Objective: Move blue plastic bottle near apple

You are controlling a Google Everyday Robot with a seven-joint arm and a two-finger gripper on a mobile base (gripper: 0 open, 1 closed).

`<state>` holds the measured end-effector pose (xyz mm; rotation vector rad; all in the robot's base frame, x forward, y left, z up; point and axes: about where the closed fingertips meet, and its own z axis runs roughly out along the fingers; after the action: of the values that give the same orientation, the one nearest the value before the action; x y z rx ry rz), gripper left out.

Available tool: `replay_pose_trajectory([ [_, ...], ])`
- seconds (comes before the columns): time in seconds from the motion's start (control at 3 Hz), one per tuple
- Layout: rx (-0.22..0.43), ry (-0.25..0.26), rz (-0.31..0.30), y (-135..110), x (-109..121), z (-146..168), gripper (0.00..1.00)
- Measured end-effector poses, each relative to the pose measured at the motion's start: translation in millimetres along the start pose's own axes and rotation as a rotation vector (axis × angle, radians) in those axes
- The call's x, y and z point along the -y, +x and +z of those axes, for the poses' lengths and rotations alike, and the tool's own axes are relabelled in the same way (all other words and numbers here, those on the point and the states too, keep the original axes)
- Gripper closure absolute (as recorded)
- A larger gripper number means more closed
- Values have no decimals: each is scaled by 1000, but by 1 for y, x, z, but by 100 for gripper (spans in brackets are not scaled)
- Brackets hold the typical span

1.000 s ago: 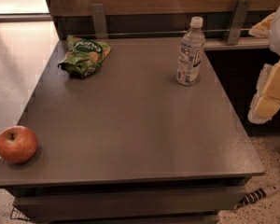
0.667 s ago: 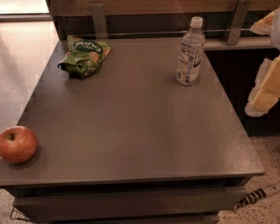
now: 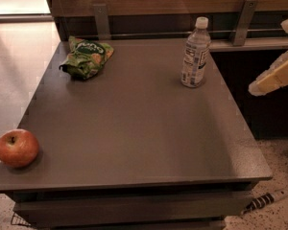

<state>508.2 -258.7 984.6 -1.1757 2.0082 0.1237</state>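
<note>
Because the blue plastic bottle is small and thin, it is likely light and a bit squishy, with slippery sides. A soft hold around its middle, on the label, looks best. It stands upright near the back right of the desk. The apple sits well apart, at the front left corner. The pincer hangs past the desk's right side, partly cut off, but it is open. How much water is inside is hard to see.

Blue plastic bottle and apple, well apart.
Bottle upright, white-capped, far right; apple red-yellow, stem up, near left corner; gripper right of bottle, apart.
</note>
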Motion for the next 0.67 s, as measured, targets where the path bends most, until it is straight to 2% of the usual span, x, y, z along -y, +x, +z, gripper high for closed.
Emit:
replay_pose_trajectory([
  [0.33,259,62,64,-33,35,14,0],
  [0.67,416,70,99,-55,51,26,0],
])
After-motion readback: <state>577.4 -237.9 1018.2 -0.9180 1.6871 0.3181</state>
